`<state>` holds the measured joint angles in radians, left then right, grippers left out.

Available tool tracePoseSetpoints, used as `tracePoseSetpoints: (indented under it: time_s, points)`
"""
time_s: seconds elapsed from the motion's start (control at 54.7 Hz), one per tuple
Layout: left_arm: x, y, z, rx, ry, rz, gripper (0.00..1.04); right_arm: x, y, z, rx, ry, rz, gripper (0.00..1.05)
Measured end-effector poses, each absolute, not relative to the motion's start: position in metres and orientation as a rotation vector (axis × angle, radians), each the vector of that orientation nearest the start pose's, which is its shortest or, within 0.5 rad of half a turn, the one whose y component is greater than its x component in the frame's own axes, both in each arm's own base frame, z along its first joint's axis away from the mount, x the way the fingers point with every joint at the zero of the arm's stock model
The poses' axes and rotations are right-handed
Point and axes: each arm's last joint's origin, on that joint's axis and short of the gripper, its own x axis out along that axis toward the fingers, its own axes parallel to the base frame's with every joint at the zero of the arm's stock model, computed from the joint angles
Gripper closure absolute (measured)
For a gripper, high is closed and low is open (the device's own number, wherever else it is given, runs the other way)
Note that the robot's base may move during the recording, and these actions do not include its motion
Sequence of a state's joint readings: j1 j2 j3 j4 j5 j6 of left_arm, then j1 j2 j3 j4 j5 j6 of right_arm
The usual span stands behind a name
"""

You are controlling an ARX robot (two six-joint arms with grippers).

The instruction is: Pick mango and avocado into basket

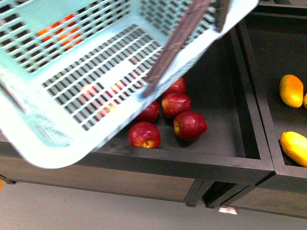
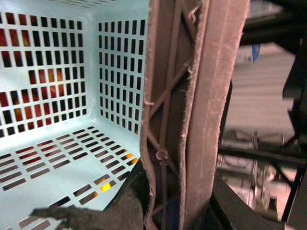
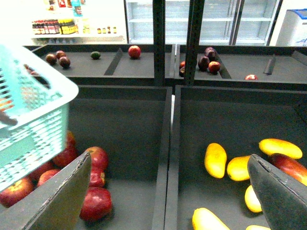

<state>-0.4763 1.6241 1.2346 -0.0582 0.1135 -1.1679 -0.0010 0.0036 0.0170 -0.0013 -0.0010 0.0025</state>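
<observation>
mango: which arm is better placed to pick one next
Right. The right gripper is open and empty, facing the bin with the mangoes. The left wrist view sits against the handle of the raised basket, so the left arm seems busy carrying it.

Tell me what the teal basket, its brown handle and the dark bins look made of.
The light teal slotted basket looks like moulded plastic, faintly glossy, with uniform slots. Its brown ribbed handle seems matte plastic, edges intact. The dark fruit bin looks matte, perhaps painted wood or laminate; unclear which.

Overexposed glare on the basket (image 1: 33,143), soft focus there too.
</observation>
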Motion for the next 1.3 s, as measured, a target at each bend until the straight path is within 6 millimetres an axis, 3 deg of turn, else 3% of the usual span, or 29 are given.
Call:
tracePoseSetpoints:
  time_s: [0.11,0.201,0.621,0.731,0.84,0.987,1.096,1.151,1.206,1.297]
  points:
    - [0.325,-0.204,0.288,-0.956,0.825,-0.378,0.86,0.097,0.0,0.169,0.002,-0.012,0.0,0.09]
    - [0.319,-0.215,0.285,-0.914,0.863,-0.422,0.86,0.097,0.0,0.169,0.002,-0.012,0.0,0.09]
    - [0.321,-0.214,0.285,-0.869,0.834,-0.42,0.86,0.097,0.0,0.169,0.005,-0.009,0.0,0.09]
    - [0.321,-0.214,0.285,-0.87,0.836,-0.423,0.86,0.102,-0.007,0.169,0.14,0.364,-0.039,0.09]
    - [0.321,-0.214,0.286,-0.868,0.836,-0.426,0.86,0.116,-0.022,0.172,0.218,0.458,-0.118,0.09]
    - [0.321,-0.214,0.286,-0.869,0.835,-0.424,0.86,0.146,-0.053,0.191,0.238,0.379,-0.254,0.09]
    - [0.321,-0.214,0.286,-0.868,0.835,-0.424,0.86,0.193,-0.091,0.198,0.232,0.34,-0.384,0.09]
    - [0.321,-0.214,0.286,-0.868,0.835,-0.425,0.86,0.22,-0.108,0.188,0.238,0.369,-0.416,0.09]
    - [0.321,-0.214,0.286,-0.868,0.835,-0.425,0.86,0.251,-0.128,0.167,0.231,0.431,-0.449,0.09]
    - [0.321,-0.214,0.286,-0.869,0.836,-0.425,0.86,0.287,-0.153,0.132,0.242,0.525,-0.489,0.09]
